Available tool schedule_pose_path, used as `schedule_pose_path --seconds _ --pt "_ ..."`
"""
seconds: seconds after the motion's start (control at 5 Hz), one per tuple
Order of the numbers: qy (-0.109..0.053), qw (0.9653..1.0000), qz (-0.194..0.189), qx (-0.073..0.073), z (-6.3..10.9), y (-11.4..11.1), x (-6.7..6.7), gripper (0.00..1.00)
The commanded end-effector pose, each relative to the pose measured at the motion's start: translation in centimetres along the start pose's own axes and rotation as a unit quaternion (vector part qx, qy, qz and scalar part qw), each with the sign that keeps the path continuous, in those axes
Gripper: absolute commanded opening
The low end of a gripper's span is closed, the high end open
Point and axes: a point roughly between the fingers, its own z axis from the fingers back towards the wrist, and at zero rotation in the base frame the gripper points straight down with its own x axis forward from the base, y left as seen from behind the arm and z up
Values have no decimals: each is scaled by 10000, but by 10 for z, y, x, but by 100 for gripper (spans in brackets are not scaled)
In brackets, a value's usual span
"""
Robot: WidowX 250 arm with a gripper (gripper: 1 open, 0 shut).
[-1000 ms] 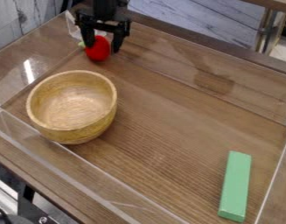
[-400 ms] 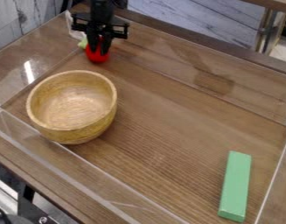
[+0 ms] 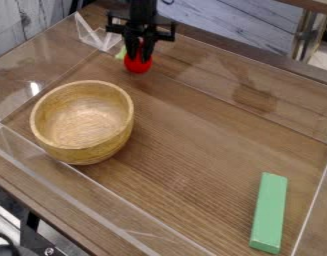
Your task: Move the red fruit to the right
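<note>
The gripper [image 3: 139, 54] is pointed straight down, and its two dark fingers [image 3: 130, 48] are seen clamped on the top of the red fruit [image 3: 138, 66], one on each side. The fruit is held just under the fingertips, near the far edge of the table [image 3: 206, 130], behind the bowl [image 3: 82, 121] and to its right.

Compared with the picture a second ago, the fingers have been kept together: they were closed on the fruit then, and are closed on it now. The gripper and the fruit have been carried to the right along the far edge; the fruit was above the bowl's far rim before and is now past the bowl's right side. It also seems to have been raised a little from the wood, though whether its underside still touches cannot be told. The bowl and the green block [image 3: 269, 212] have been left where they were.

The fruit is seen as a small, glossy, bright red lump, much smaller than the bowl. A speck of green is glimpsed at its left side; its upper part is hidden by the fingers. The block lies flat at the near right corner, well apart from the fruit.
</note>
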Motion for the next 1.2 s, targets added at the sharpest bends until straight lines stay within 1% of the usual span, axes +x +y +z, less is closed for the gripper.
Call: schedule_pose_path --seconds 0.0,0.2,0.4,0.6,0.8,1.0 --pt "-393 9988 -251 -136 37 -37 -8 0" --pt "-312 9981 -517 -137 35 -77 -25 0" --pt "-252 9965 -783 -115 33 -109 -41 0" --pt "-260 9953 -907 -211 41 -105 -59 0" --pt "-197 9933 -1098 -313 41 -104 -82 0" --pt "-129 9899 -1351 -406 37 -108 -100 0"
